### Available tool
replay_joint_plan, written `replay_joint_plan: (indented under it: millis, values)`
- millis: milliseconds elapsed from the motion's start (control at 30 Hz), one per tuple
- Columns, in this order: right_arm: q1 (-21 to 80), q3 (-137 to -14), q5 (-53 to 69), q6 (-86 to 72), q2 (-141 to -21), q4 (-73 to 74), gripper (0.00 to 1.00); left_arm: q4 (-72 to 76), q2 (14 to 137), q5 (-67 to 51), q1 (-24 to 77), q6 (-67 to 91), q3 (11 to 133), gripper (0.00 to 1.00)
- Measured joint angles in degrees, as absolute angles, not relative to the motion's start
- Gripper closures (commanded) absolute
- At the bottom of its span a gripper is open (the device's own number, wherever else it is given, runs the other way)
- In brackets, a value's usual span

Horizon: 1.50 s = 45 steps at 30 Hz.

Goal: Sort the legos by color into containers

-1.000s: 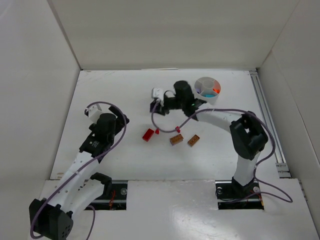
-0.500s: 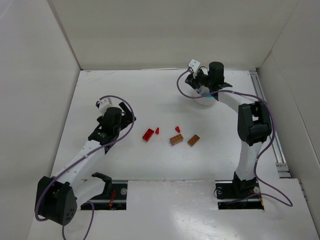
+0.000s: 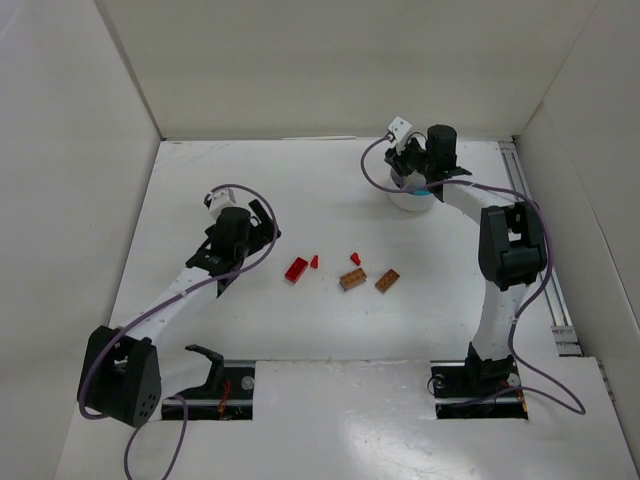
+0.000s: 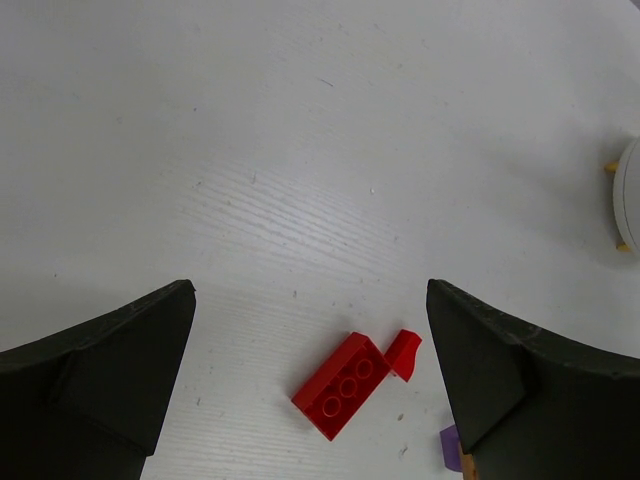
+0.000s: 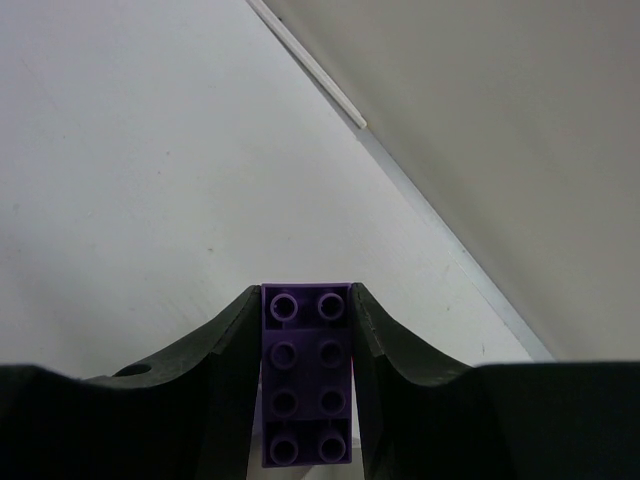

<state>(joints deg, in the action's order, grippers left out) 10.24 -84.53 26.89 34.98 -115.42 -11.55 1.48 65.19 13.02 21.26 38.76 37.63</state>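
Note:
My right gripper (image 5: pixel 306 295) is shut on a purple brick (image 5: pixel 306 375), studs toward the camera. In the top view it (image 3: pixel 422 176) hovers over the round white tub (image 3: pixel 405 202) at the back right and hides most of the compartments; a bit of teal shows. My left gripper (image 4: pixel 310 290) is open and empty, above the table, with a red brick (image 4: pixel 342 385) and a small red piece (image 4: pixel 403 353) lying between its fingers. In the top view the left gripper (image 3: pixel 266 236) is just left of the red brick (image 3: pixel 296 269).
A second small red piece (image 3: pixel 355 258) and two brown bricks (image 3: pixel 352 280) (image 3: pixel 387 280) lie mid-table, right of the red brick. White walls enclose the table on three sides. A metal rail (image 3: pixel 530 230) runs along the right edge.
My right gripper has carried the purple brick from mid-table back and right to above the tub. My left gripper has moved back and right toward the red brick.

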Motion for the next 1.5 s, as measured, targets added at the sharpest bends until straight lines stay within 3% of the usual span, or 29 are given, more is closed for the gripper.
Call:
replay_joint_plan:
  millis: [167, 467, 767, 1000, 1267, 1400, 1433, 1500]
  values:
    - [10.15, -82.65, 26.87, 35.09, -115.42, -12.32, 0.63, 1.78, 66.28, 11.38, 21.26, 38.72, 37.65, 0.0]
    - [9.65, -79.35, 29.63, 34.04, -115.02, -16.4, 0.62, 2.37, 66.37, 9.93, 21.26, 38.13, 37.65, 0.0]
    - [5.82, -69.34, 43.29, 23.22, -113.16, -38.06, 0.54, 2.39, 65.93, 9.26, 21.26, 37.74, 37.65, 0.0]
    - [3.42, -66.72, 47.27, 15.7, -113.27, -51.83, 0.46, 2.39, 65.23, 9.19, 21.26, 37.67, 37.65, 0.0]
    - [3.07, -63.42, 47.94, 13.69, -112.84, -55.05, 0.38, 2.37, 65.04, 8.6, 21.26, 37.67, 37.65, 0.0]
    - [3.01, -61.41, 47.33, 13.96, -109.56, -54.13, 0.19, 2.39, 65.04, 6.57, 21.26, 36.91, 37.65, 0.0]
    - [3.03, -60.77, 46.85, 14.74, -107.81, -52.88, 0.01, 2.42, 65.04, 5.89, 21.26, 36.62, 37.65, 0.0]
    - [3.2, -59.57, 44.97, 17.17, -103.28, -48.8, 0.0, 2.39, 65.06, 5.15, 21.85, 35.83, 37.63, 0.0]
